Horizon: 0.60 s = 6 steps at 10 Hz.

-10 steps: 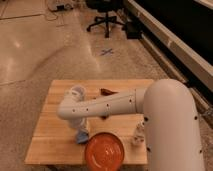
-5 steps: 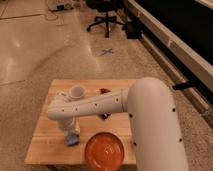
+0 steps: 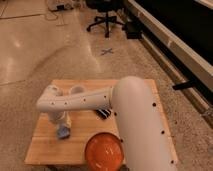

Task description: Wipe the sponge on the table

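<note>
Arm: a white, smooth-shelled arm (image 3: pixel 100 97) enters from the lower right, runs leftward above the counter and bends down at its far left end.
End effector: the end effector (image 3: pixel 62 125) points downward over the left half of the counter, directly above the sponge and meeting it from the top; it is closed, gripping the sponge.
Sponge: the small light-blue sponge (image 3: pixel 63 133) is held in the end effector, left of the orange plate and apart from it.
Counter: a light-brown wooden counter (image 3: pixel 44 146) made of planks, standing on a speckled floor.
Orange plate: a round orange plate (image 3: pixel 104 152) sits at the near edge of the counter, partly covered on its right by the arm's large segment.
Black block: a dark oblong object (image 3: pixel 104 113) lies near the middle of the counter, just below the arm and above the plate; its detail is unclear.
Floor mark: a cross-shaped mark (image 3: pixel 107 51) shows on the floor beyond the counter.
Chair: a black office chair (image 3: pixel 106 21) stands in the background at the top.
</note>
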Tool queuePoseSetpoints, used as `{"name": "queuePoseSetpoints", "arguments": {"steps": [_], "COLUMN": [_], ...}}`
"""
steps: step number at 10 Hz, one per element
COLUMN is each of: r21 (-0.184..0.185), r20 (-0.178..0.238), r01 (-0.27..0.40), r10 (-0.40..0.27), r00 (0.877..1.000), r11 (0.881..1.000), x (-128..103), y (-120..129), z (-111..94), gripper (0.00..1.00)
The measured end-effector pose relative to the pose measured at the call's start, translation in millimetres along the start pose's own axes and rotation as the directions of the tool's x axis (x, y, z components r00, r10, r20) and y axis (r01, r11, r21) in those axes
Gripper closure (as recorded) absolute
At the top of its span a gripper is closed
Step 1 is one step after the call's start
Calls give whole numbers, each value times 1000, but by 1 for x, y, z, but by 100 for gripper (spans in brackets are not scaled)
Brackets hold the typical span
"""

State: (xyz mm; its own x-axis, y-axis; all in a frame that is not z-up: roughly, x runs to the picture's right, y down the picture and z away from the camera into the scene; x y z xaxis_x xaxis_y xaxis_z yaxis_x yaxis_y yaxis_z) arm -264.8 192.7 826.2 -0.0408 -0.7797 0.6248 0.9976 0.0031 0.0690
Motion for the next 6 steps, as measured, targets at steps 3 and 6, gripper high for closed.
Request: {"name": "queuePoseSetpoints", "arguments": {"steps": [3,6], "r21": [-12,-43], "r20": [-38,-67], "r01": [-14,-58], "r10": [13,55], "r00": [999,996], "r11": [1000,997], "x": [25,49], "y": [-4,15], "z": [1,3], "gripper": [100,100]}}
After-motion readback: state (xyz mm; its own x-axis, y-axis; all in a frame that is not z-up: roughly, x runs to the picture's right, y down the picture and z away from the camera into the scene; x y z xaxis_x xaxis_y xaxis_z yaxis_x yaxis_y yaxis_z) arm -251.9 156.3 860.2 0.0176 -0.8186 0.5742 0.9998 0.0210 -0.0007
